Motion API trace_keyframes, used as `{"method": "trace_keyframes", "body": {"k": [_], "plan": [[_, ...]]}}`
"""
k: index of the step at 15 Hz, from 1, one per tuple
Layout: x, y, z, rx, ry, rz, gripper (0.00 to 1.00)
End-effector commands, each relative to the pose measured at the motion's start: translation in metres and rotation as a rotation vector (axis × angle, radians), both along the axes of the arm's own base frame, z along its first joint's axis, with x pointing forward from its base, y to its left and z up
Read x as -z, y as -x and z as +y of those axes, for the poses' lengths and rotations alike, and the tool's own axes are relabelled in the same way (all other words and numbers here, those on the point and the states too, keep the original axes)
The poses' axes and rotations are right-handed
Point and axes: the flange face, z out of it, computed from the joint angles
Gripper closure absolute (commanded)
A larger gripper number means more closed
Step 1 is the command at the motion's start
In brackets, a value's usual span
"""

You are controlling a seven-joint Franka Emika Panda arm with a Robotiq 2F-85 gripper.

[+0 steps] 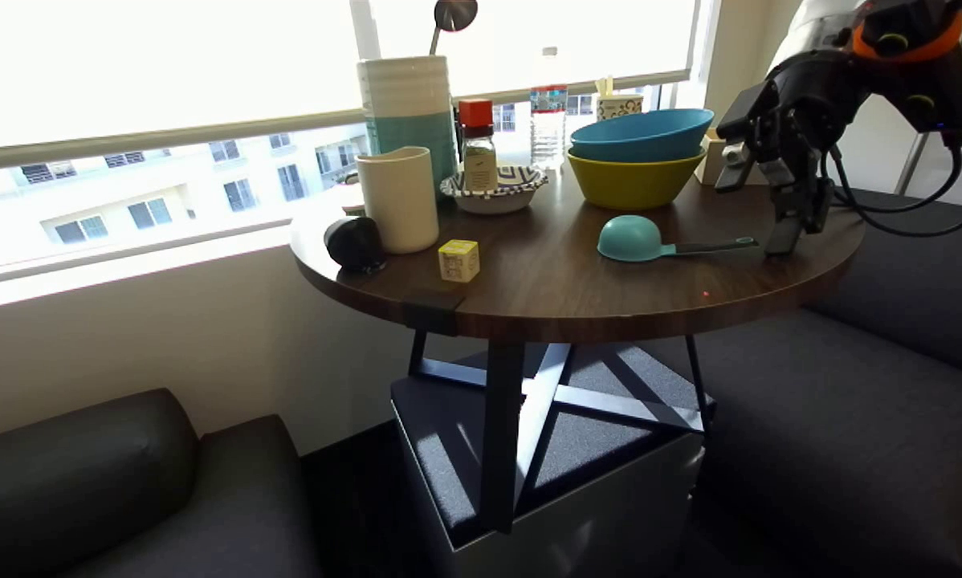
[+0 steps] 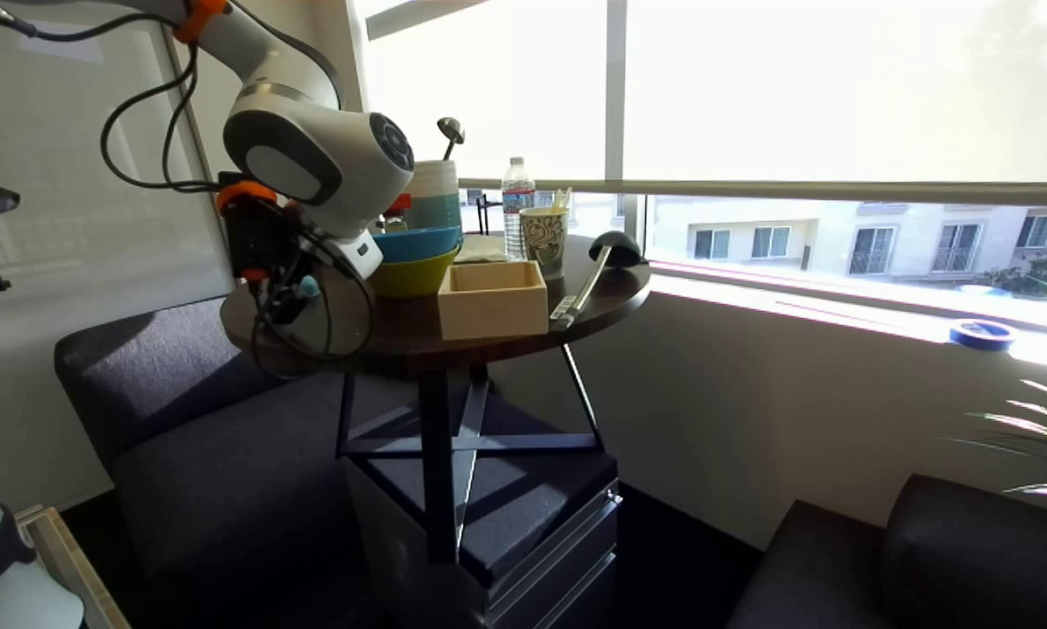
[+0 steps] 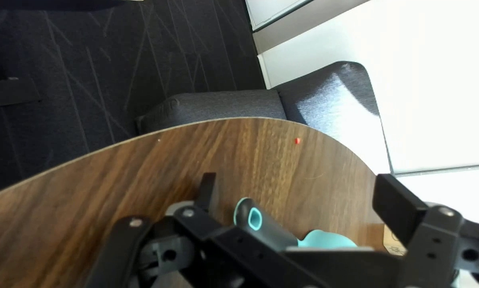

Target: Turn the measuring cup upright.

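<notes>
The teal measuring cup (image 1: 630,238) lies upside down on the round table, its dome up and its dark handle pointing at the gripper. In the wrist view the cup (image 3: 325,239) is partly hidden behind the gripper, and the handle's end with its teal-rimmed hole shows between the fingers, nearer the left one. My gripper (image 1: 756,213) is open and empty, tilted beside the handle's end with its lower finger close to the tabletop. Both fingers (image 3: 297,186) are wide apart in the wrist view. In an exterior view the arm and cables hide most of the cup.
A blue bowl (image 1: 642,135) sits tilted in a yellow bowl (image 1: 635,181) behind the cup. A white mug (image 1: 401,201), a small yellow cube (image 1: 458,261) and a wooden box (image 2: 494,306) stand on the table (image 1: 561,301). A ladle (image 2: 595,279) lies by the box.
</notes>
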Motion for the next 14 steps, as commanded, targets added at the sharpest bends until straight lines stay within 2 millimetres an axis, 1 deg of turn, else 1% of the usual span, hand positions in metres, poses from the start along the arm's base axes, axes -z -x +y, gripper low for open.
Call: {"method": "trace_keyframes", "body": {"k": [1,9,10,11,13,14], "plan": [[0.0065,-0.0033,0.0017,0.043,-0.008,-0.004,0.0],[0.0076,-0.009,0.0008,0.121,-0.032,-0.037,0.0],[0.0078,-0.0089,0.0008,0.12,-0.033,-0.039,0.21],[0.008,-0.0092,0.0007,0.12,-0.032,-0.04,0.26],[0.0098,-0.01,-0.0007,0.125,-0.025,-0.041,0.41],[0.0106,-0.0101,-0.0009,0.124,-0.024,-0.039,0.5]]}}
